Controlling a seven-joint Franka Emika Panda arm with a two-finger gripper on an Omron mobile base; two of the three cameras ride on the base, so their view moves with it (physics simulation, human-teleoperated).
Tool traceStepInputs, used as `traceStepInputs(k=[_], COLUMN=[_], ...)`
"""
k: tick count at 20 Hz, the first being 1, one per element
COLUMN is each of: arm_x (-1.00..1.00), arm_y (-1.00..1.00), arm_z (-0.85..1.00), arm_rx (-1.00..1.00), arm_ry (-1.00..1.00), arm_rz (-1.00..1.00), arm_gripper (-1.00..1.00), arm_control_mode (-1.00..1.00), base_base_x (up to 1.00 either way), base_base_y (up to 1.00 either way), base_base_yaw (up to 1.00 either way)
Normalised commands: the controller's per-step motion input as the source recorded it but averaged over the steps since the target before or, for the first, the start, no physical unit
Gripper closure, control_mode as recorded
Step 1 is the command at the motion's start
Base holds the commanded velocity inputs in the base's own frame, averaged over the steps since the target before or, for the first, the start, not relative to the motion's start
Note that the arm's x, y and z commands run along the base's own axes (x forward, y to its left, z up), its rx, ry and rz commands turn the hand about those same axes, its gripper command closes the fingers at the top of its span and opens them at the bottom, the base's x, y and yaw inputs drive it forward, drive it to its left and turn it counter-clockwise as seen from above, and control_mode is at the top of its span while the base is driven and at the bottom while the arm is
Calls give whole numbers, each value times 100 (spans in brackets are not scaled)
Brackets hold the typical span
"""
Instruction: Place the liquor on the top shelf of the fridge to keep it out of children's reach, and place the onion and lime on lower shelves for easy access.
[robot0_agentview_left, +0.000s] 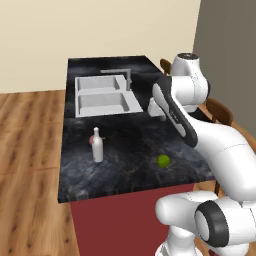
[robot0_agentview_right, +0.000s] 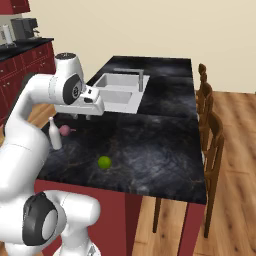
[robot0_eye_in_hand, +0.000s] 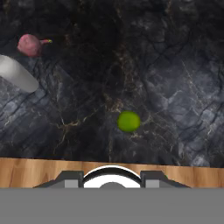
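Note:
The liquor (robot0_agentview_left: 97, 147) stands upright near the left side of the black marble island (robot0_agentview_left: 130, 140), with the pinkish-red onion (robot0_agentview_left: 90, 140) just behind it. The lime (robot0_agentview_left: 163, 160) lies apart, toward the front right. My gripper (robot0_agentview_left: 159, 116) hangs above the counter between the sink and the lime, open and holding nothing. From the right base the liquor (robot0_agentview_right: 55, 134), onion (robot0_agentview_right: 65, 130) and lime (robot0_agentview_right: 104, 162) sit below the gripper (robot0_agentview_right: 86, 116). Looking down from the hand, the lime (robot0_eye_in_hand: 129, 121) is near centre, the onion (robot0_eye_in_hand: 29, 44) and liquor (robot0_eye_in_hand: 17, 74) at upper left. The fridge and its shelves are out of view.
A double sink (robot0_agentview_left: 102, 97) with a faucet (robot0_agentview_left: 127, 77) is set into the island's far half. Wooden stools (robot0_agentview_right: 210, 125) line the island's right side. Red cabinets with a coffee machine (robot0_agentview_right: 25, 27) stand at the far left. Wood floor surrounds the island.

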Motion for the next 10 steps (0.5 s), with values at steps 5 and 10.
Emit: traceStepInputs(k=[5,10], arm_x=[-10,-27], arm_y=[17,31], arm_z=[-9,-16], arm_rx=[0,-1], arm_ry=[-3,-15], arm_rz=[0,0], arm_gripper=[-100,-100], arm_control_mode=[-100,-100], base_base_x=[0,0], base_base_y=[0,0], base_base_yaw=[0,0])
